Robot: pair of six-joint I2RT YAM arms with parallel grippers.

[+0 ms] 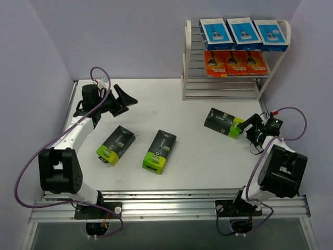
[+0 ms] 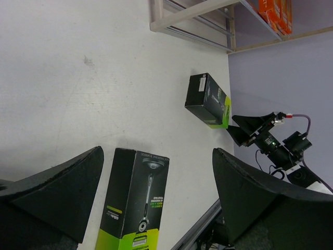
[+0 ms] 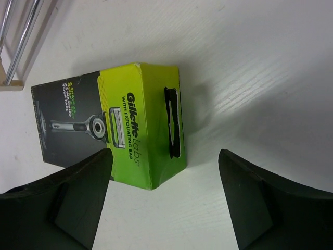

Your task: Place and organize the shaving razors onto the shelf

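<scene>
Three blue-and-white razor packs [image 1: 243,32] lie side by side on the top tier of the shelf [image 1: 186,62]. Three orange razor packs [image 1: 235,63] fill the tier below in the same kind of row. The lower rods of the shelf are bare.

A black Gillette Labs pack [image 1: 221,120] lies flat on the table [image 1: 203,161] just in front of the shelf, on the side towards the arms. Its lime-green end points away from the shelf towards the right gripper [image 1: 247,130].

In the right wrist view the two dark fingers stand spread apart. The lime end of the pack sits in the gap between them. One finger is well clear of the box. The other overlaps its edge in the picture, and whether it touches cannot be told. Nothing is clamped, and the pack rests on the table with its printed razor face up.

Two more black-and-lime packs [image 1: 115,144] lie farther out from the shelf, beyond its left front corner. They are near each other but apart, with their lime ends turned away from the shelf.

The left gripper [image 1: 131,105] hangs above the table well to the left of the shelf, behind those two packs. Its fingers are splayed wide and grasp nothing. Its wrist view shows one black-and-lime pack lying flat below the gap, untouched.
</scene>
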